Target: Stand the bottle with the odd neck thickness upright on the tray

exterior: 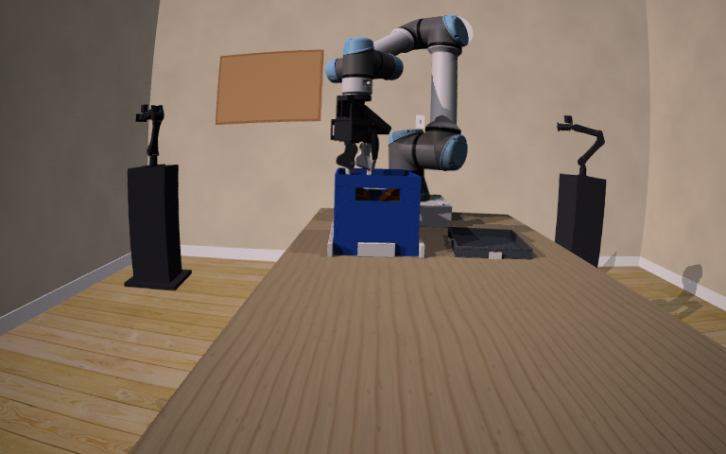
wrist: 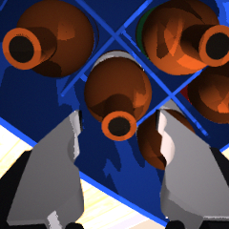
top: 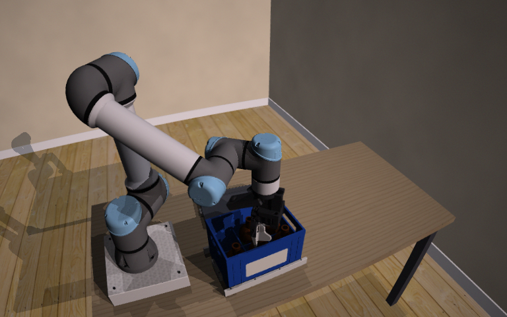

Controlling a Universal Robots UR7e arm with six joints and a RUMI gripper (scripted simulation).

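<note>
The blue crate (top: 228, 266) (exterior: 374, 224) (wrist: 119, 178) stands on the table near the robot base. Brown bottles stand upright in its cells. In the wrist view, one bottle (wrist: 118, 91) is at the centre, one bottle (wrist: 52, 38) at upper left and another bottle (wrist: 181, 38) at upper right; more show at the right. Two bottle mouths (top: 235, 246) (top: 284, 228) show in the top view. My gripper (top: 260, 235) (exterior: 357, 160) (wrist: 118, 111) is open, pointing down at the crate's top. Its fingers stand on either side of the centre bottle's mouth and hold nothing. The dark tray (exterior: 490, 250) lies beside the crate.
The crate sits on a pale base plate (top: 261, 278) (exterior: 375, 249). The robot's pedestal (top: 145, 269) stands by the table end. Two black camera stands (exterior: 152, 224) (exterior: 580, 214) flank the table. Blue dividers (wrist: 76, 78) separate the bottles.
</note>
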